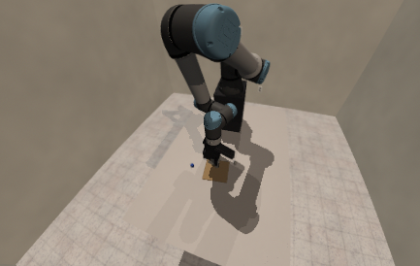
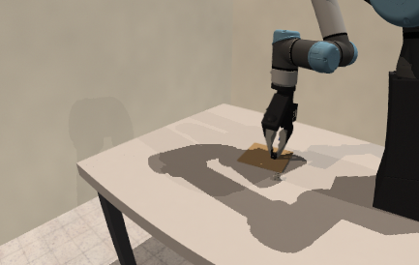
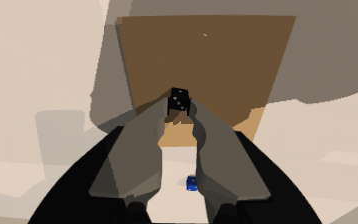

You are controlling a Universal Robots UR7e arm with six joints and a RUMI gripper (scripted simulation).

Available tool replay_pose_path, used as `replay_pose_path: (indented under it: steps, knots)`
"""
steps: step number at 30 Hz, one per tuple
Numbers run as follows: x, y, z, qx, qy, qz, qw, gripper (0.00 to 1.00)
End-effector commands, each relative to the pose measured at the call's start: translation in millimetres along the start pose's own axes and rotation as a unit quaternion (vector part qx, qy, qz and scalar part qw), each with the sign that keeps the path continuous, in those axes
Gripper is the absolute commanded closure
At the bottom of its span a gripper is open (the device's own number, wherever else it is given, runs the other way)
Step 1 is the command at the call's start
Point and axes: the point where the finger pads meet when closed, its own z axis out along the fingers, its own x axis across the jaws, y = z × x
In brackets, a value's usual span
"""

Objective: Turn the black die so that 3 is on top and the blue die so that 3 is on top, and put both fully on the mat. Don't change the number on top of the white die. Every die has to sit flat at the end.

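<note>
My gripper (image 1: pixel 216 164) (image 2: pixel 274 155) (image 3: pixel 178 98) points down over the brown mat (image 1: pixel 209 177) (image 2: pixel 254 149) (image 3: pixel 221 60) and is shut on the black die (image 3: pixel 180 98). The die sits between the fingertips. A face with three pips in a diagonal shows towards the wrist camera, and a narrower face lies beyond it. Whether the die touches the mat is not clear. The blue die (image 1: pixel 192 165) (image 3: pixel 192 183) lies on the table, off the mat. The white die (image 2: pixel 277 177) is in shadow just off the mat's edge; its top number is too small to read.
The arm's dark base column (image 1: pixel 230 109) (image 2: pixel 409 150) stands at the back of the table (image 1: pixel 168 209) (image 2: pixel 134 169). The arm's shadow covers much of the mat. A small light speck shows on the mat in the wrist view.
</note>
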Motion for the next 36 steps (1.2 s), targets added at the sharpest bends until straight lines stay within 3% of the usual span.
replay_pose_path:
  steps: [1, 15, 25, 36]
  knots:
    - [0.4, 0.1, -0.3, 0.0, 0.0, 0.0, 1.0, 1.0]
    - [0.4, 0.1, -0.3, 0.0, 0.0, 0.0, 1.0, 1.0]
    - [0.4, 0.1, -0.3, 0.0, 0.0, 0.0, 1.0, 0.85]
    - [0.4, 0.1, -0.3, 0.0, 0.0, 0.0, 1.0, 0.82]
